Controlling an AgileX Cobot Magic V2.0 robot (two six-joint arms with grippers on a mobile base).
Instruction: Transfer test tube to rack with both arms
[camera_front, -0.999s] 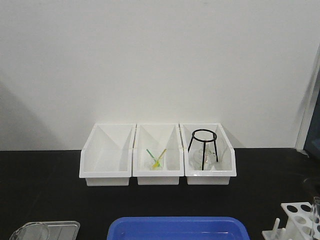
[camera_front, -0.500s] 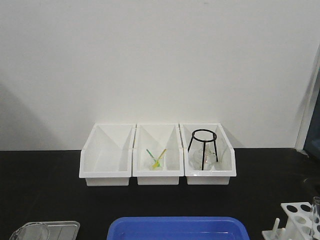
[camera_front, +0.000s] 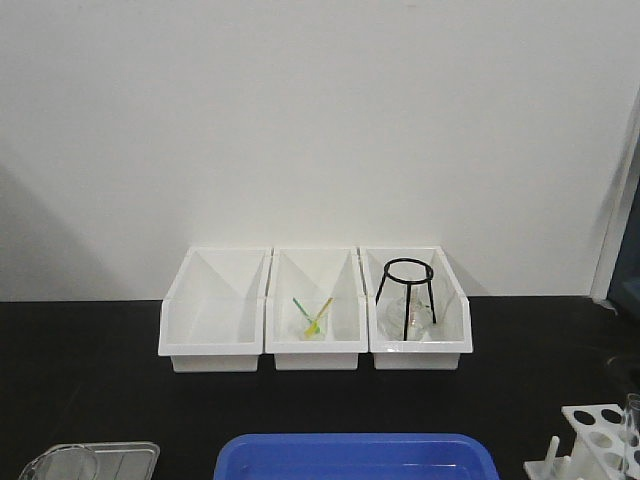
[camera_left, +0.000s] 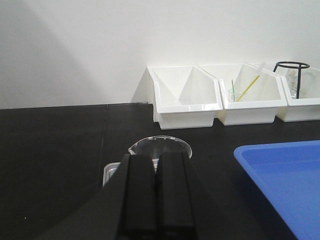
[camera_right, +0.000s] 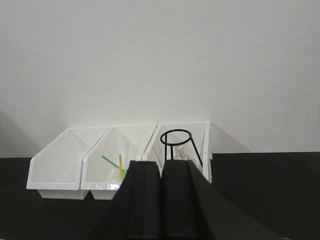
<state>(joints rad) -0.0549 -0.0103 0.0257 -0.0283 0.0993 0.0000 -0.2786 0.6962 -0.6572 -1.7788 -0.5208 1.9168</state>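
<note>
Front view: rack tucked in the lower right corner of the frame on the black worktop, test tube standing upright at its far right edge, cut off by the frame. Whether seated in a hole or just beside, cannot tell. No arms in sight here. Three bins mid-frame, blue tray at bottom centre.

Left wrist view: left pincer clenched, fingers pressed together, nothing between them. Beaker just beyond the tips, at centre frame. Risk: a forward sweep knocking that glass.

Right wrist view: right pincer likewise clamped on nothing, pointed at the bins, black ring stand dead ahead. Tube and rack out of this view entirely. Risk: approaching blind, clipping thin glass, tipping the light rack.
</note>
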